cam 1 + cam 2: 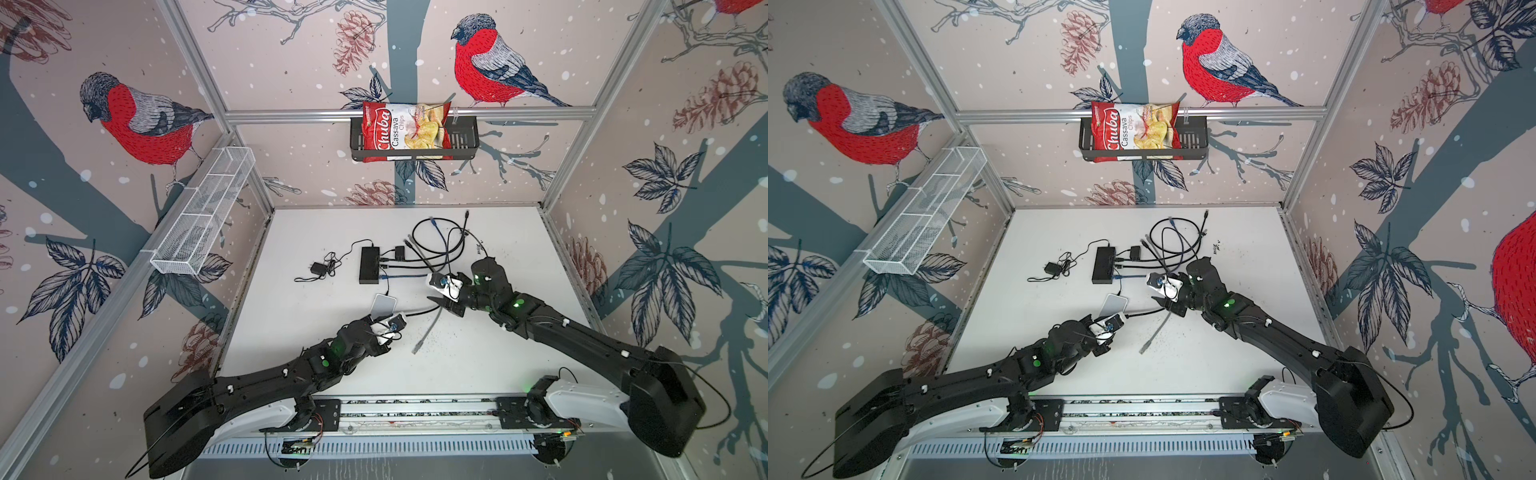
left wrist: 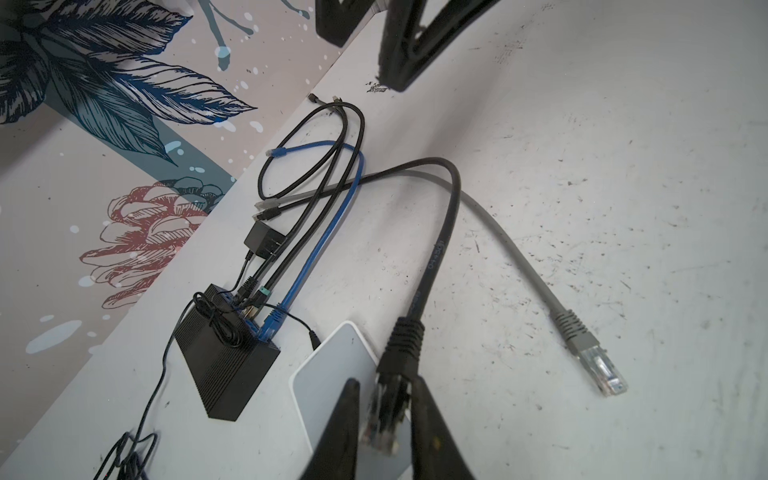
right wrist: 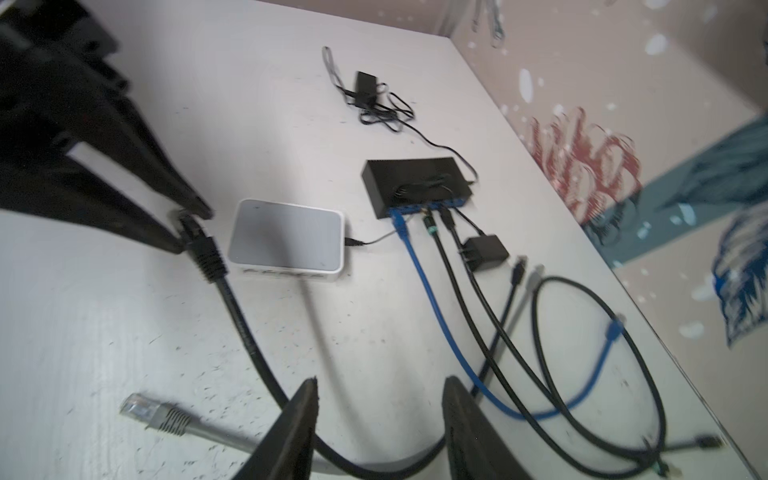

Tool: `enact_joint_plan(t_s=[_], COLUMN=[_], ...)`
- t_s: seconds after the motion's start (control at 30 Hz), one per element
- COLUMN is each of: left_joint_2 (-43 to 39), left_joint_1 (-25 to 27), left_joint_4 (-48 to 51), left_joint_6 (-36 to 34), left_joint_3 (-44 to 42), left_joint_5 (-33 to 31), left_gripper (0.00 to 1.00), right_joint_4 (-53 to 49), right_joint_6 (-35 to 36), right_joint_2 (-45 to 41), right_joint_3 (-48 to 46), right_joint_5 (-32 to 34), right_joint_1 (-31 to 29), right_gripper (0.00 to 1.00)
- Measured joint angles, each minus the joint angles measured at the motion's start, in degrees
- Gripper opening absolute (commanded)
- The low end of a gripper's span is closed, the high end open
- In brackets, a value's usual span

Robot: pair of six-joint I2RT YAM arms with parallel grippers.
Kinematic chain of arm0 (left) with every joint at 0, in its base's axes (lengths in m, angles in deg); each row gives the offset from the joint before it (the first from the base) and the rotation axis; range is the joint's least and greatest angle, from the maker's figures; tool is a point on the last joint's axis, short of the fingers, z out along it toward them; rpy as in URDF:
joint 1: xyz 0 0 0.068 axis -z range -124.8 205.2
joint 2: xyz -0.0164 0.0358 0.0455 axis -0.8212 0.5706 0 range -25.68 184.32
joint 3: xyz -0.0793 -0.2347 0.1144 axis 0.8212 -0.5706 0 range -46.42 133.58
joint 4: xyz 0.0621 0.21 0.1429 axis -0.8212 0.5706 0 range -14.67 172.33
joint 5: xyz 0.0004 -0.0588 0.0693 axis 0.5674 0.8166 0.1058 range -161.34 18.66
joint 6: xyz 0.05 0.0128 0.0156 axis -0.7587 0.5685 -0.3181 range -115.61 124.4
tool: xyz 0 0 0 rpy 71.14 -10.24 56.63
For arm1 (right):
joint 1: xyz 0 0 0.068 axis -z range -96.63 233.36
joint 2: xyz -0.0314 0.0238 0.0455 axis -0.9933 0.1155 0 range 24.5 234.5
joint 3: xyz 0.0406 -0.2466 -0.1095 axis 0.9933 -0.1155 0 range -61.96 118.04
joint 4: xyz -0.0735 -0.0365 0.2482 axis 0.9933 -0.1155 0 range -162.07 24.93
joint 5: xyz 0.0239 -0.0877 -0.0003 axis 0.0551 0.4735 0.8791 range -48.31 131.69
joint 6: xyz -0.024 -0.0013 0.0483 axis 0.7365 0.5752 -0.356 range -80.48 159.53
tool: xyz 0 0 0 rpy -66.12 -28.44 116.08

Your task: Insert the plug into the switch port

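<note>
Cables (image 3: 435, 307) sprawl by black hub (image 3: 415, 174), beyond white switch (image 3: 286, 232) and plug (image 3: 205, 257)

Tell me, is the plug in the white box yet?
Not yet. Done: the left gripper has the black plug pinched in its jaws, beside the white switch. In hand: lining it up, it seems, while the right gripper hangs open over the black cable. Left: pushing the plug into a port; the switch's ports look empty.
</note>
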Motion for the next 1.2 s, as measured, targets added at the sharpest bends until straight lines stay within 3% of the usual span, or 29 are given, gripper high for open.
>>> enact_joint_plan(t_s=[0.23,0.5,0.7,0.97,1.2], left_joint_2=[0.1,-0.2,-1.4,-14.4,-24.8], left_joint_1=[0.0,0.0,0.0,-2.6,-9.6], left_joint_4=[-6.1,-9.3,-9.8,-14.8,-8.6], left_joint_6=[-3.6,-5.9,-6.4,0.5,15.2], left_joint_3=[-2.0,-3.0,-3.7,-9.2,-5.8], left_joint_5=[1.7,2.2,0.6,-6.8,-9.0], left_gripper=[0.24,0.24,0.24,0.71,0.96], right_joint_4=[-2.4,-8.4,-11.5,-11.0,-11.9], right_joint_6=[8.3,13.1,14.5,14.1,14.3], right_joint_2=[10.6,19.3,22.7,23.7,28.8], right_joint_3=[6.7,12.8,14.3,11.9,14.0], right_joint_5=[-12.7,-23.7,-27.6,-23.2,-17.3], right_joint_1=[-0.1,-0.1,-0.1,-2.3,-6.0], right_gripper=[0.49,0.42,0.38,0.38,0.35])
